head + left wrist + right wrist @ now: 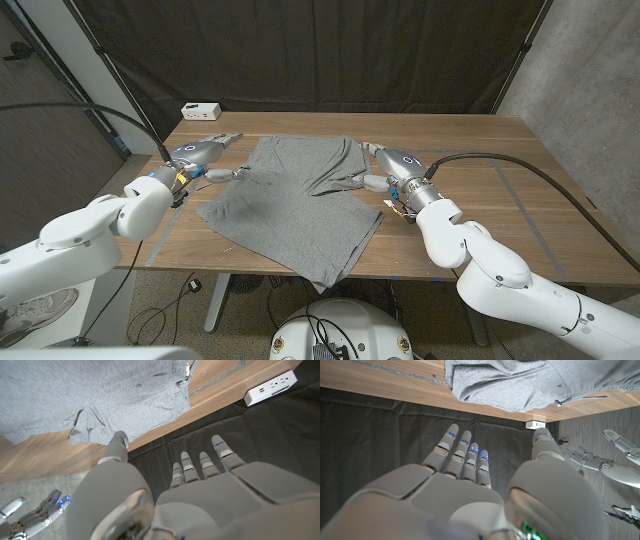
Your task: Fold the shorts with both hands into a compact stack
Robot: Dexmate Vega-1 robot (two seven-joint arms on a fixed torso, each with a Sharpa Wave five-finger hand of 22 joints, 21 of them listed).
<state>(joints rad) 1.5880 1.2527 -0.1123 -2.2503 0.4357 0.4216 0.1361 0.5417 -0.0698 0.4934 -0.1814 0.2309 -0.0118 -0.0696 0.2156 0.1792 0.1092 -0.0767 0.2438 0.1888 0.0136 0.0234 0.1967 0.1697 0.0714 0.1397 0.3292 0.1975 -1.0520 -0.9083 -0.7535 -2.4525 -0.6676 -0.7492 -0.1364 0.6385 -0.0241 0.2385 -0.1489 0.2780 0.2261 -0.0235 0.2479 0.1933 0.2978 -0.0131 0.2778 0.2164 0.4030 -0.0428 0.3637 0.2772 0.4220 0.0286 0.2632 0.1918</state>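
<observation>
Left hand and right hand empty, fingers spread, flanking grey shorts, legs toward the right

No text, label or number can be read anywhere.

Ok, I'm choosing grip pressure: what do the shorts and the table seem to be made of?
The shorts look like soft grey jersey knit, matte, heathered and wrinkling limply. The table looks like wood or wood veneer, with visible grain and a smooth low sheen.
</observation>
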